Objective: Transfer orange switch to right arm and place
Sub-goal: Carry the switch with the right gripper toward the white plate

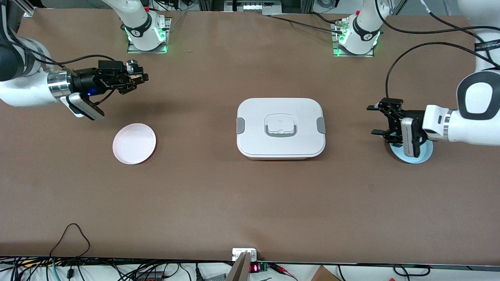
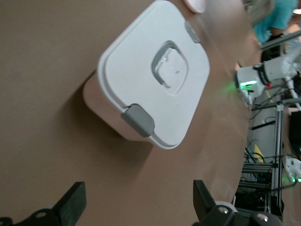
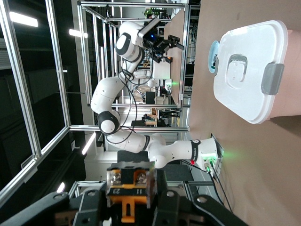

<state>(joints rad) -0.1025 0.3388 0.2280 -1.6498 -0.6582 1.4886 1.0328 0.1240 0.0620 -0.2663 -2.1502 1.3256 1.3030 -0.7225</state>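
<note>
My right gripper (image 1: pixel 140 78) is shut on the orange switch (image 1: pixel 135 76) and holds it in the air above the bare table, over a spot farther from the front camera than the pink plate (image 1: pixel 134 143). In the right wrist view the switch (image 3: pixel 130 187) sits between the black fingers (image 3: pixel 89 207), with its black body, metal screws and orange parts showing. My left gripper (image 1: pixel 375 120) is open and empty, beside the light blue plate (image 1: pixel 426 154) at the left arm's end of the table. The left wrist view shows its two fingertips (image 2: pixel 75 201) spread wide over bare table.
A white lidded box (image 1: pixel 280 127) with grey clips stands mid-table; it also shows in the left wrist view (image 2: pixel 155 70) and the right wrist view (image 3: pixel 249 70). Cables run along the table's front edge.
</note>
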